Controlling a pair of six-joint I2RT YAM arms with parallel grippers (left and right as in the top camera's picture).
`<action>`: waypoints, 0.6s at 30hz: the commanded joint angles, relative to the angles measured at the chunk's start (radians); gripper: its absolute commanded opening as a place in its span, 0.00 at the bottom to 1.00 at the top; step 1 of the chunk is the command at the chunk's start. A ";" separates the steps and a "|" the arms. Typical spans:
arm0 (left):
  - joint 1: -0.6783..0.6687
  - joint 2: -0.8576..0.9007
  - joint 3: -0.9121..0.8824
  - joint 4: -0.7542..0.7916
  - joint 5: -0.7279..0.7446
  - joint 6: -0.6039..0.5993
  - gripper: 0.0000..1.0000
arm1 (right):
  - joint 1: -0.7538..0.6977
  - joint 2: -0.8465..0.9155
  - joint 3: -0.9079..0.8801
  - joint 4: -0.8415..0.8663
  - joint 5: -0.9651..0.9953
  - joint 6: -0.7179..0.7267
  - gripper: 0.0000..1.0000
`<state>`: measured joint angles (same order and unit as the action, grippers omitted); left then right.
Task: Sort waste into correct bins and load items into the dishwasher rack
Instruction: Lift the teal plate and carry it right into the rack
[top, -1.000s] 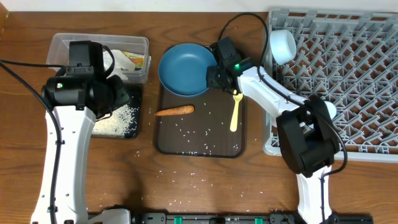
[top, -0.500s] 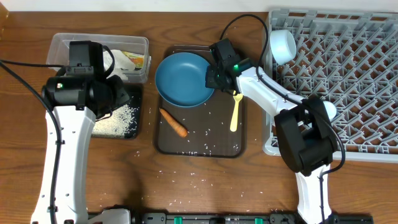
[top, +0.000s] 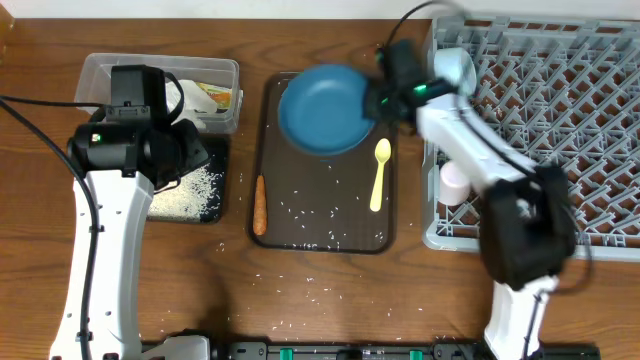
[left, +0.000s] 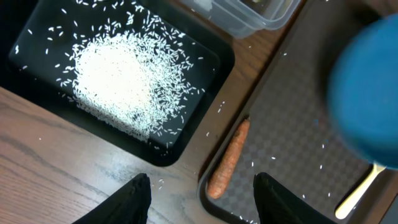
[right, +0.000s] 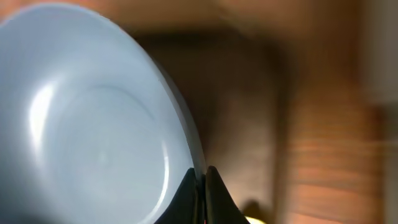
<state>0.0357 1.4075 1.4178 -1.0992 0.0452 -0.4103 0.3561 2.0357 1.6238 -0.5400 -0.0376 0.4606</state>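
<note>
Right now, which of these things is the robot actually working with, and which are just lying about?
Part of the job: dark-blue plate, held by the right gripper; grey rack.

Just lying about: carrot; yellow spoon; rice; black tray; clear tub; pink cup; pale bowl; brown serving tray; wooden table.

You've got one dark-blue plate (top: 322, 110), one carrot (top: 259, 205), one yellow spoon (top: 378, 178), one pink cup (top: 455, 183), one pale bowl (top: 458, 66), one clear tub (top: 160, 62), one black tray (left: 205, 62), one brown serving tray (top: 320, 205) and one dishwasher rack (top: 560, 120).
</note>
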 joint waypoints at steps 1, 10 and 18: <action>0.003 0.011 -0.007 0.002 -0.013 0.017 0.56 | -0.068 -0.233 0.038 -0.007 0.124 -0.082 0.01; 0.003 0.011 -0.007 0.017 -0.013 0.016 0.60 | -0.217 -0.472 0.038 -0.074 0.806 -0.148 0.01; 0.003 0.011 -0.007 0.048 -0.013 0.016 0.61 | -0.352 -0.425 0.033 -0.037 1.286 -0.403 0.01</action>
<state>0.0357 1.4075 1.4178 -1.0584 0.0452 -0.4065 0.0467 1.5814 1.6600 -0.5991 1.0115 0.2081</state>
